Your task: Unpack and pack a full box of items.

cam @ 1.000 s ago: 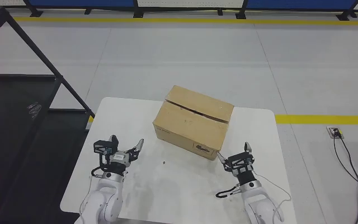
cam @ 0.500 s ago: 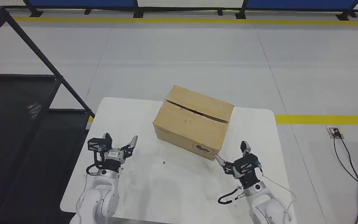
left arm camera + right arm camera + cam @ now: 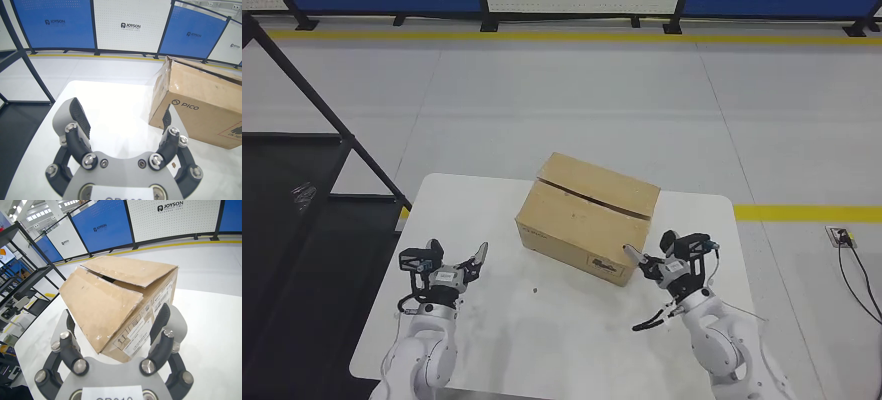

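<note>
Item: box (image 3: 587,218), brown corrugated card, closed.
Location: stands on table (image 3: 542,330), on its far half, turned at an angle to the table edge.
Top: two flaps meet at a seam (image 3: 107,279). The seam isn't sealed, a dark gap shows, and one flap edge sits slightly raised.
Surface: old clear tape (image 3: 162,75), glossy and wrinkled, peeling at the end wall. Paper labels (image 3: 158,298) on the opposite end.
Contents: hidden.
L gripper (image 3: 459,250): well apart from box, off its near-left side. Fingers spread wide, nothing between them.
R gripper (image 3: 667,250): at box's near-right corner. Fingers spread wide, empty. One fingertip is just beside the corner; can't tell if it touches.
Stiffness (est.): walls and corners rigid. Flaps are thin and will bend or crease if levered hard.
Weight (est.): task says full, so prob. heavy. It may slide rather than lift.
Grip (est.): taped patches slick, bare card better.
Hold pts (est.): raised flap edge at the seam gap, pinched thin and folded outward. Brace the wall w/ the other gripper.
Avoid: lifting the whole box by a flap, pulling on loose tape.
Misc: small dark speck (image 3: 533,291) on the table, near side of box.
</note>
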Motion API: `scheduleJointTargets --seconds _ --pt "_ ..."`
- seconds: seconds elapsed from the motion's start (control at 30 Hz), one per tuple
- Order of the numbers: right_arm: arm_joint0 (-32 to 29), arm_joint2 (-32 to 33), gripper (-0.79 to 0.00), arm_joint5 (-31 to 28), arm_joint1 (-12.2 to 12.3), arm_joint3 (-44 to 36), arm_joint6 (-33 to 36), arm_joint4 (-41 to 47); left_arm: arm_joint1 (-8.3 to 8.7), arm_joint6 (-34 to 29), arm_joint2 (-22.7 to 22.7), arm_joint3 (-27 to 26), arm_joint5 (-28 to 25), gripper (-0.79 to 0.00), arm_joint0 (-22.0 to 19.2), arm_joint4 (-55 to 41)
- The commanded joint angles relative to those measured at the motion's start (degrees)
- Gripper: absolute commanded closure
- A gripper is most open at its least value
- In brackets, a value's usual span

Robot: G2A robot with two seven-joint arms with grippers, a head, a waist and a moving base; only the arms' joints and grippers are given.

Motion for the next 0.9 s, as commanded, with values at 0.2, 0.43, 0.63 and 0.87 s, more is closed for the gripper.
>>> scheduleJointTargets --seconds 0.2,0.43,0.63,0.87 --pt "1.41 0.50 -0.785 -0.90 -0.25 0.98 0.93 6.98 -0.25 0.55 0.64 0.29 0.14 -0.785 -0.38 -0.43" --pt "8.49 3.54 -0.785 -5.70 -0.04 8.98 14.54 25.53 -0.40 0.64 1.39 -0.14 0.34 -0.785 -0.29 0.53" --pt "13.54 4.55 -0.705 -8.85 0.37 15.15 24.97 35.41 -0.51 1.01 1.52 0.04 0.63 -0.785 0.30 0.57" --pt "16.16 4.16 -0.363 -10.17 0.66 18.47 29.01 39.40 -0.56 1.01 1.28 -0.12 0.77 -0.785 0.60 0.77"
